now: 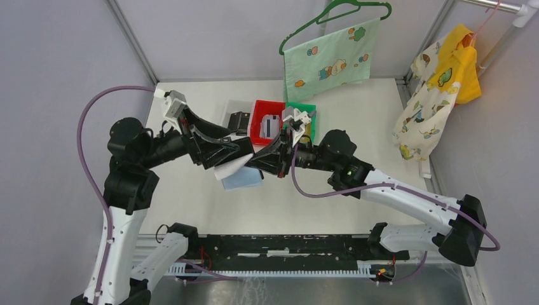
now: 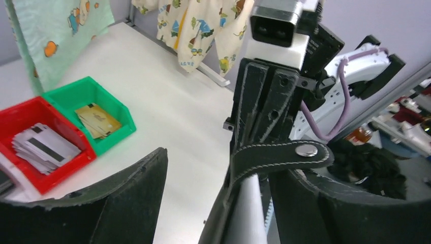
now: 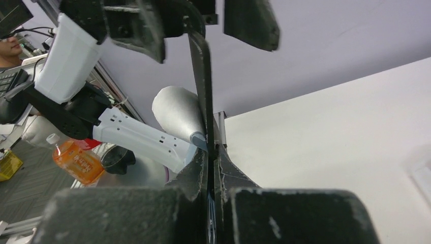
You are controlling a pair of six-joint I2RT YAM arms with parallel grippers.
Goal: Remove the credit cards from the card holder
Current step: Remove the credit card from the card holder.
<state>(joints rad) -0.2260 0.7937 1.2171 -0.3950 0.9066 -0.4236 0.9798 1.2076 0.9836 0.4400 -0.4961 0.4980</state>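
jaws first, from the top view: the right gripper (image 1: 268,159) is pinched together on the card holder (image 1: 243,178), which hangs in the air between the two sets of jaws with its pale lining showing, while the left gripper (image 1: 234,151) stands spread just beside it. over to the left wrist view: left gripper (image 2: 228,170) fingers wide apart, the snap tab (image 2: 284,155) lying between them and gripped by neither; straight beyond, the right gripper (image 2: 264,134) is clamped onto the leather. far off past the left finger, whitish credit cards (image 2: 43,147) sit in the red bin (image 2: 30,109) and tan ones in the green bin (image 2: 122,114). right wrist view: right gripper (image 3: 209,203) closed tight on the holder's thin edge (image 3: 202,76), which rises upright from the pinch. i'd say a regrip comes next: left should close on the holder again as right opens, and right then close anew.
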